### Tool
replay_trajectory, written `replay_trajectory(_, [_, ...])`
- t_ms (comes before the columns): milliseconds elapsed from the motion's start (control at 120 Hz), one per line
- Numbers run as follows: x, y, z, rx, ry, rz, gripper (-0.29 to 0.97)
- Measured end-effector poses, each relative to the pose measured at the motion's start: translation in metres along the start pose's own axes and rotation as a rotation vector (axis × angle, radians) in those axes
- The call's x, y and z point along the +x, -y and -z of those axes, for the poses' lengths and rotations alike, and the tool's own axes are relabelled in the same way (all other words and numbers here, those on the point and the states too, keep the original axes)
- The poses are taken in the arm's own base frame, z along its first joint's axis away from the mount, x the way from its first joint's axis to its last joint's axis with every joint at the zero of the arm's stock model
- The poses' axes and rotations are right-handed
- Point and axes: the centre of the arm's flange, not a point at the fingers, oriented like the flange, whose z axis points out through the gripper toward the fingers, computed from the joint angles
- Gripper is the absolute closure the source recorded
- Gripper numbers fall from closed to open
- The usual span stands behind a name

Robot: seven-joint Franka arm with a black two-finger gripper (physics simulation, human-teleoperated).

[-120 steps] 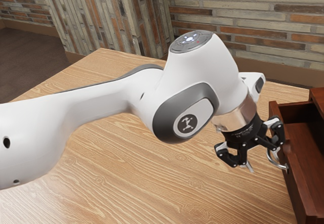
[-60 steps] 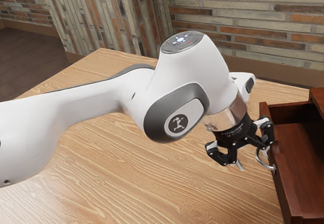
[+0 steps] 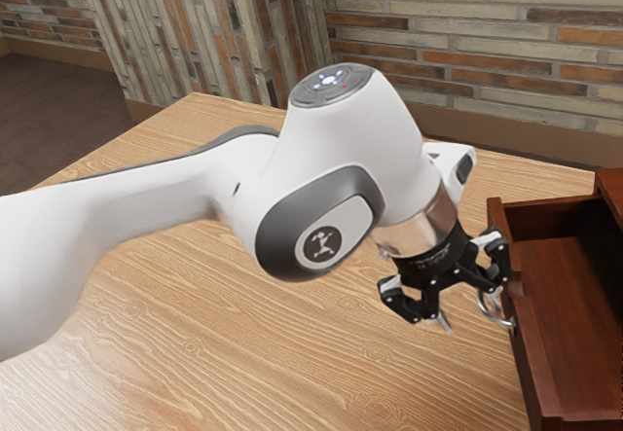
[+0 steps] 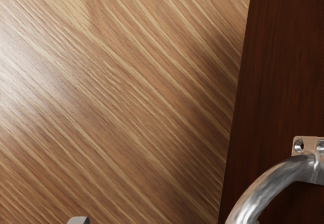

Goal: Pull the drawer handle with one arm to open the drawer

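Gripper at the drawer handle, drawer partly out

Nearest lay the wooden table (image 3: 224,353), with the white arm (image 3: 321,197) stretched over it toward the exterior view's right. The black gripper (image 3: 465,297) hung just above the tabletop against the metal loop handle (image 3: 494,306) on the dark wood drawer (image 3: 555,363). Whether it was clamped on the handle could not be told. The drawer's open top showed behind its front panel. In the wrist view the handle (image 4: 268,188) curved off that panel (image 4: 283,82). A brick wall (image 3: 487,22) stood farthest back.
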Motion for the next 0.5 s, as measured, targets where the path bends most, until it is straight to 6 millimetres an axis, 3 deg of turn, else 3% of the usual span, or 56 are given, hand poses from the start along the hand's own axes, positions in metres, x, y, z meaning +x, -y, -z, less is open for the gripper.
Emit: replay_trajectory(500, [0.000, 0.018, 0.007, 0.013, -0.013, 0.000, 0.34])
